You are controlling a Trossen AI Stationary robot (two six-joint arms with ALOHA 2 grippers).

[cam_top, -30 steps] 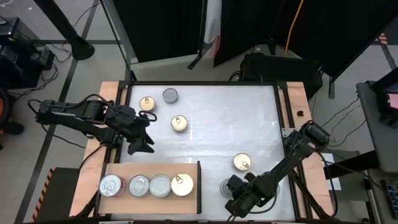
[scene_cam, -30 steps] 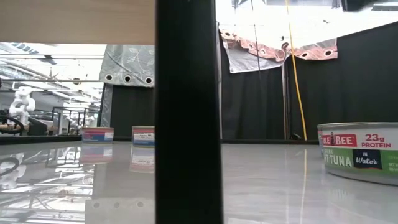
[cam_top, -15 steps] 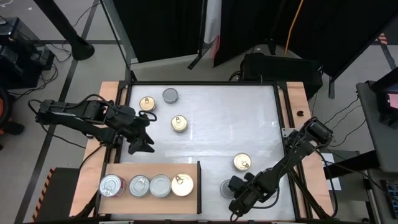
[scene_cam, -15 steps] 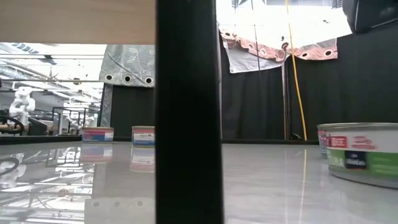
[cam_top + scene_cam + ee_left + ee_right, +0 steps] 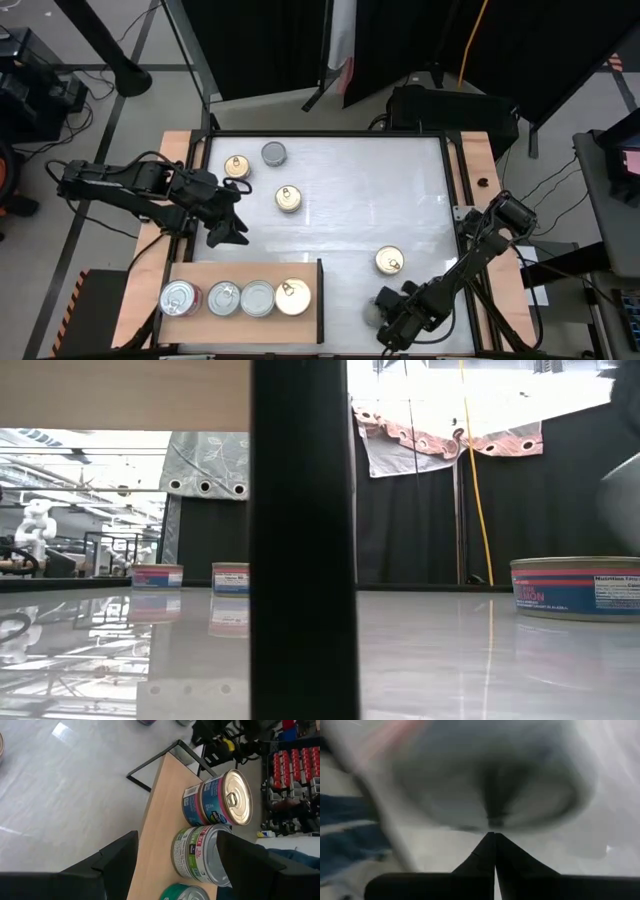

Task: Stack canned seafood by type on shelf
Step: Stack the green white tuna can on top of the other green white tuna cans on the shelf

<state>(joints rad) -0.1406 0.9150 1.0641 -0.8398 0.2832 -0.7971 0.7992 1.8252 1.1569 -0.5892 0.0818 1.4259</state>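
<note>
Moved: your right gripper [image 5: 392, 322] slid toward the table's right near corner, pushing a silver can [image 5: 384, 303].
Right pincer: shut tight, holding nothing; tips touch that can.
Left gripper [image 5: 228, 231]: open, empty, waiting above the shelf [image 5: 196, 273].
Shelf: four cans in a row.
Loose cans: four on the table.

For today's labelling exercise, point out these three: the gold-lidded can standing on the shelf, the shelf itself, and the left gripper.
gold-lidded can on the shelf [image 5: 292, 296]: high view, centre of its lid.
shelf [image 5: 250, 269]: high view, bare wood behind the row of cans.
left gripper [image 5: 230, 231]: high view, midway between its open fingertips.
</note>
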